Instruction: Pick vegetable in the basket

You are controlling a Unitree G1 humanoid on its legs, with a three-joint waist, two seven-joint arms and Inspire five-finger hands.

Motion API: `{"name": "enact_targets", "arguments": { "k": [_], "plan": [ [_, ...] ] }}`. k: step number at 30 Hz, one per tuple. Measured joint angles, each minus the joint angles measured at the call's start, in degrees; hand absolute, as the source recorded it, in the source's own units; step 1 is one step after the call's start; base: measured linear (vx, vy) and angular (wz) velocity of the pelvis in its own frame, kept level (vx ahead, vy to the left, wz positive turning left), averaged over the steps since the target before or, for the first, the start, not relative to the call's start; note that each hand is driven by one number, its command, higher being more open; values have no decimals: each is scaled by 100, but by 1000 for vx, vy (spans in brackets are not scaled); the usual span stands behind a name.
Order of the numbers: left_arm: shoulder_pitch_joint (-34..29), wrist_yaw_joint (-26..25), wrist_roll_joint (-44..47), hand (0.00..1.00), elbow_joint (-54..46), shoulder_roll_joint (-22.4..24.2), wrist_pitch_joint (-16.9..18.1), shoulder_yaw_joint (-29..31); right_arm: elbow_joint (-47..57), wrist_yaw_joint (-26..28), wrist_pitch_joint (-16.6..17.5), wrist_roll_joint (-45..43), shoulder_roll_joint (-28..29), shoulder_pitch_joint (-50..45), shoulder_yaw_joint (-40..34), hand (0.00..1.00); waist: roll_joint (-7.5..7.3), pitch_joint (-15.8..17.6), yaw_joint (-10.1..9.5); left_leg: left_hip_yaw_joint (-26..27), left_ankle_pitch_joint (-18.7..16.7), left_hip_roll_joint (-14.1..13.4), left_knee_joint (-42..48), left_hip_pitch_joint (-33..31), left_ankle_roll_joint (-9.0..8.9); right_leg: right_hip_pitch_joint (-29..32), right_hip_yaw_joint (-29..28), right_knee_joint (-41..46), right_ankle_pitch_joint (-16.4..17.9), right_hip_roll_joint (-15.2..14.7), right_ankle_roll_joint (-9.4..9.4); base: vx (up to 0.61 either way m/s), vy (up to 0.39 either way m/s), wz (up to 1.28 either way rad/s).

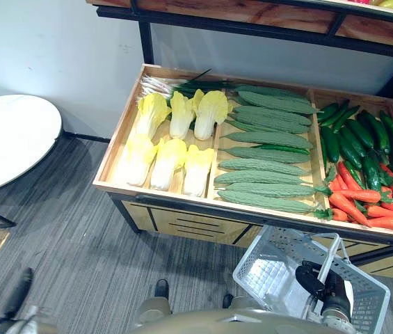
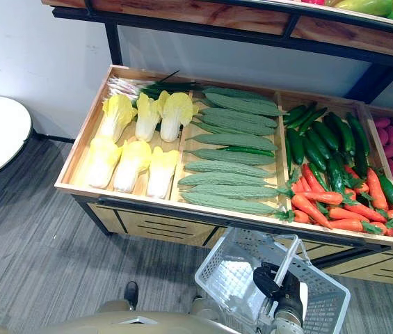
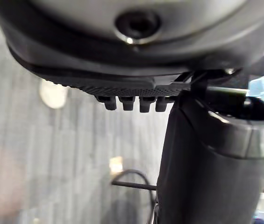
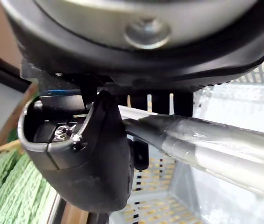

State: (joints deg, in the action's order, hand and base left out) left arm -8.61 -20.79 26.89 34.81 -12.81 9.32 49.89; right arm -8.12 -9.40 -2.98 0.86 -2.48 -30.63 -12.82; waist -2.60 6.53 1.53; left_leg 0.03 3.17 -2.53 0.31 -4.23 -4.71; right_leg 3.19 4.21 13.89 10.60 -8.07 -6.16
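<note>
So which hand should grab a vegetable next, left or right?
Probably left. The right hand is curled round the handle of the white basket, so it is taken. The left hand holds nothing, and the cabbages lie on the wooden display's left side.

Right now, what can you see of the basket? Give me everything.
The basket is white plastic, with open lattice walls and a solid rim. It hangs tilted, low in front of the wooden display stand, below the section of carrots. Its pale bar handle is swung up, and the right hand is curled round it, carrying the basket. No vegetable shows inside. I cannot tell whether it touches the stand's front.
</note>
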Motion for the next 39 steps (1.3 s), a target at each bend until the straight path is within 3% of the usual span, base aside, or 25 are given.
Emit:
{"name": "enact_targets", "arguments": {
  "k": [3,12,18,23,32,37,38,39],
  "plan": [
    [198,7,4,100,-464,-302,93,-24,0,48,0,0,-43,6,1,0,14,-61,11,55,110,0,-171,65,-20,68,-41,54,-50,21,14,42,-8,-7],
    [1191,419,-32,100,-1060,-2073,106,-570,247,434,-2,-18,-403,-27,23,0,114,-83,107,302,312,4,-474,169,-29,289,-307,171,-193,52,-8,27,1,-12],
    [1891,725,-47,100,-1044,-3018,249,-1592,519,551,0,-132,-466,-56,34,0,279,-118,179,433,318,-18,-533,179,1,403,-455,247,-194,46,-3,-2,7,-10],
    [2402,1064,-267,100,-860,-3157,316,-2382,613,662,0,-132,-507,-18,81,0,320,-115,210,531,326,-23,-533,185,-27,495,-554,325,-195,78,-6,-5,-8,-12],
    [2660,1399,-338,100,-290,-3162,266,-3367,644,674,16,-128,-512,141,271,0,311,-116,356,658,338,-29,-516,178,-46,688,-703,506,-189,122,5,2,-11,-8],
    [2681,1537,-523,100,-290,-3138,266,-3566,644,704,22,-313,-512,183,346,0,308,-113,394,700,343,-69,-533,186,-51,705,-747,490,-190,123,4,-13,-6,-4],
    [2681,1570,-714,100,-289,-2830,266,-3580,701,763,107,-456,-511,187,345,0,376,-27,392,711,348,-99,-533,192,-58,703,-749,484,-195,122,2,0,0,0],
    [2680,1570,-714,100,-289,-2830,266,-3580,701,763,107,-456,-511,187,345,0,376,-27,392,712,348,-99,-534,192,-58,703,-749,484,-195,122,2,0,0,0]
  ]
}}
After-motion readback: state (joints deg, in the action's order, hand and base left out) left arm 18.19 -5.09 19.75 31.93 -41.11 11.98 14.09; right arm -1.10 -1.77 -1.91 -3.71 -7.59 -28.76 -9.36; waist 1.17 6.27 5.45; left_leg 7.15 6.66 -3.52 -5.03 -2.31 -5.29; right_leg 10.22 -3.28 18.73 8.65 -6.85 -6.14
